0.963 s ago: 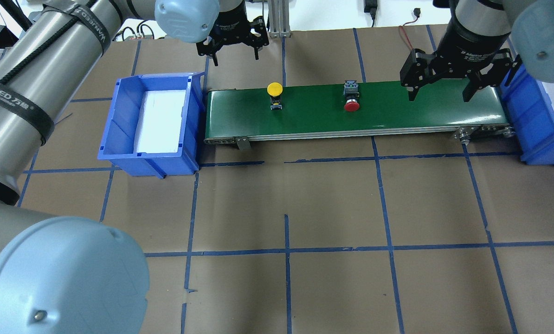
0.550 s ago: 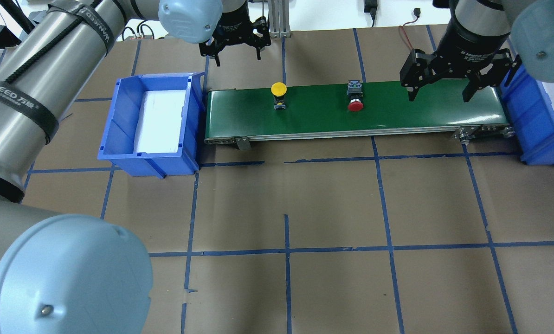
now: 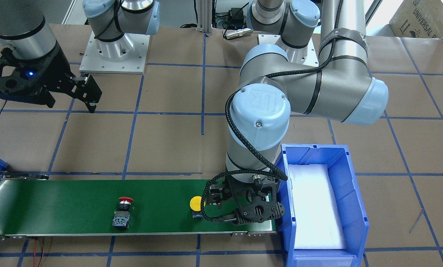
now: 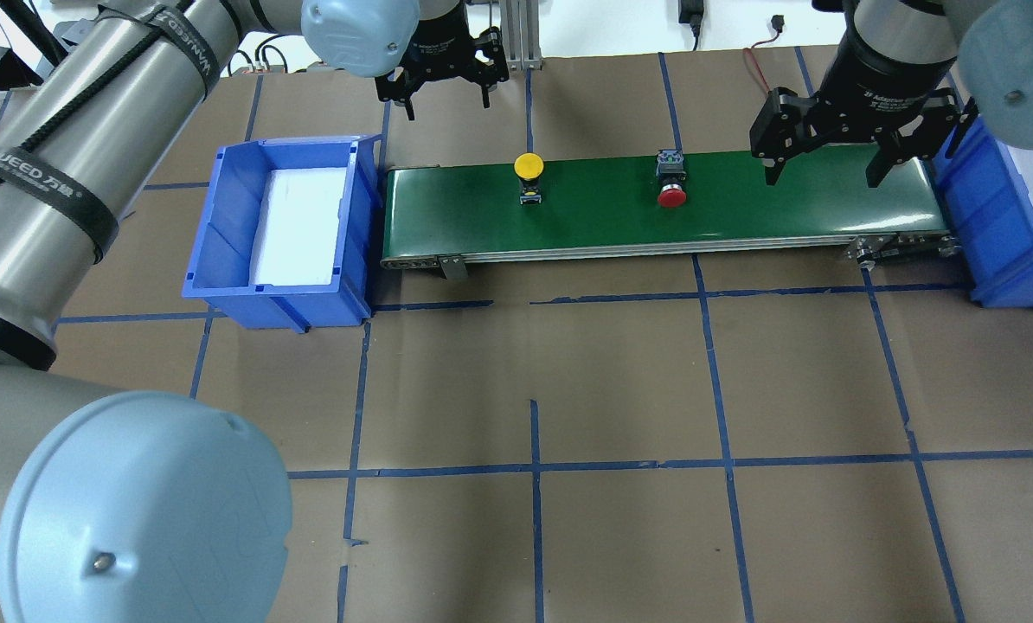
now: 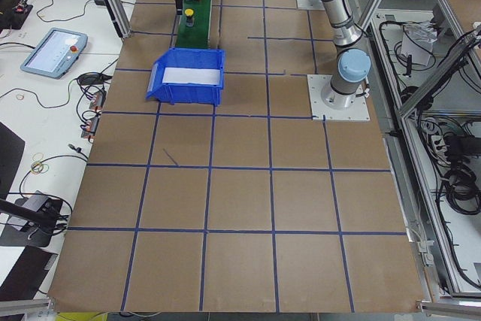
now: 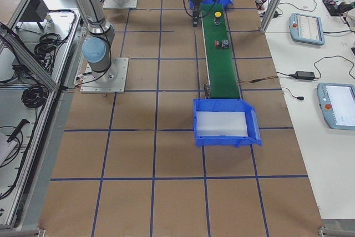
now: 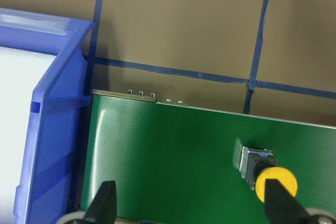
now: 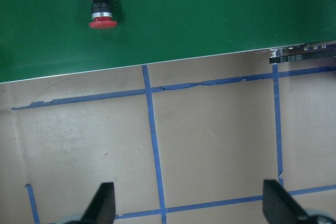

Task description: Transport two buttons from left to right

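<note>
Two buttons lie on the green conveyor belt [image 4: 767, 212]. The yellow-capped button [image 4: 528, 166] [image 3: 196, 203] [image 7: 276, 183] is left of the middle. The red-capped button [image 4: 672, 197] [image 3: 125, 200] [image 8: 102, 23] lies on its side near the middle. My left gripper [image 4: 447, 105] [image 7: 190, 205] hangs open above the belt's left end, holding nothing, with the yellow button beside one fingertip in the left wrist view. My right gripper [image 4: 824, 177] [image 8: 189, 205] is open and holds nothing near the belt's right end, to the right of the red button.
A blue bin [image 4: 222, 216] with a white foam liner stands at the belt's left end. A second blue bin [image 4: 988, 216] stands at the right end. Brown paper with blue tape lines covers the table [image 4: 620, 389].
Both buttons have travelled a little to the right along the belt. The left gripper has shifted slightly right and back. Both grippers remain open.
</note>
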Tool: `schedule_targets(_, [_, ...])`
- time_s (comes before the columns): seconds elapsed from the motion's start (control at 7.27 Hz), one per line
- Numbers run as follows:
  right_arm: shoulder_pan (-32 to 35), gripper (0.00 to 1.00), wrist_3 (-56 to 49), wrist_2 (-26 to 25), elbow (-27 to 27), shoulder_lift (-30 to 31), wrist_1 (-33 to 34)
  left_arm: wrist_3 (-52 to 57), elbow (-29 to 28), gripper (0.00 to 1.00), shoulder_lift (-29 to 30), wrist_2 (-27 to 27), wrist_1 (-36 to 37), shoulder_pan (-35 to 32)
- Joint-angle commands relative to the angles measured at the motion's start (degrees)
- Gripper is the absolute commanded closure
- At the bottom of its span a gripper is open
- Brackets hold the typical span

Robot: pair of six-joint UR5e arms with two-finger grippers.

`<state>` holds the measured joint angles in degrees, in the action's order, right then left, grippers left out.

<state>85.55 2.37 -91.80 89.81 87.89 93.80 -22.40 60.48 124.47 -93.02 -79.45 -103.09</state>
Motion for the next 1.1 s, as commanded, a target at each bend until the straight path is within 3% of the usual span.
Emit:
schedule_targets(0.0, [-4.40, 0.00, -2.88, 1.44, -1.74, -2.36, 1.12, -0.45, -0.80, 0.00, 0.68, 0.21, 0.00, -0.36])
schedule_targets(0.28, [-6.96, 0.00, -6.15, 1.01, -7.95, -9.18, 1.91, 0.33, -0.64, 0.00, -0.62, 0.12, -1.22, -0.62])
schedule_targets(0.41, [-7.24, 0.00, -6.85, 0.66, -11.90, -14.10, 2.52, 1.82, 0.59, 0.00, -5.25, 0.04, -4.88, -0.45])
schedule_targets(0.55, [-8.80, 0.00, -7.03, 0.66, -15.94, -19.20, 4.18, 2.18, 4.51, 0.00, -10.60, -0.23, -6.66, 0.77])
schedule_targets(0.83, [-11.36, 0.00, -7.20, 0.66, -22.38, -27.91, 5.86, 2.54, 17.32, 0.00, -22.72, 0.03, -6.42, 9.43])
schedule_targets(0.96, [-11.46, 0.00, -8.16, 0.75, -21.18, -28.82, 8.48, 4.19, 22.17, 0.00, -27.65, 0.30, -6.50, 14.35])
